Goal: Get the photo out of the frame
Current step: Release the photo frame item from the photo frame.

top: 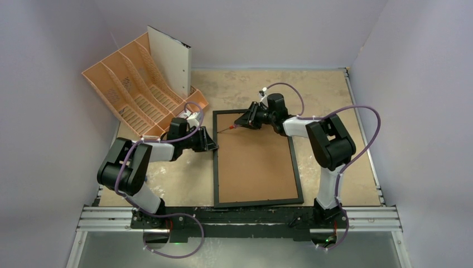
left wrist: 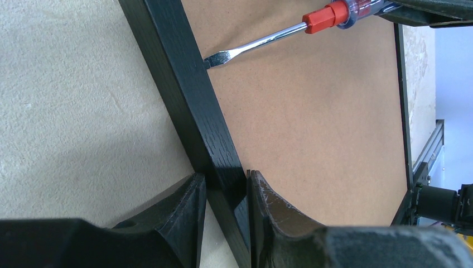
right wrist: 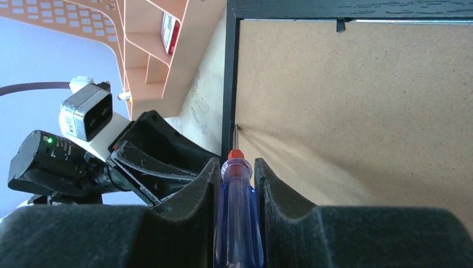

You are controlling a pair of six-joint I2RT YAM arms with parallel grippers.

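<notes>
The black frame [top: 215, 167] lies face down on the table, its brown backing board [top: 256, 159] up. The photo is hidden under the board. My left gripper [top: 213, 146] is shut on the frame's left rail [left wrist: 189, 95], one finger outside and one on the board side. My right gripper [top: 244, 121] is shut on a screwdriver [right wrist: 238, 218] with a blue handle and red collar. Its flat tip [left wrist: 215, 58] touches the inner edge of the left rail near the far left corner. A small black tab [right wrist: 340, 24] shows on another rail.
An orange file organiser [top: 131, 89] stands at the far left, with a white sheet [top: 170, 58] leaning in it. It also shows in the right wrist view [right wrist: 156, 50]. The table's metal rail [top: 240, 218] runs along the near edge.
</notes>
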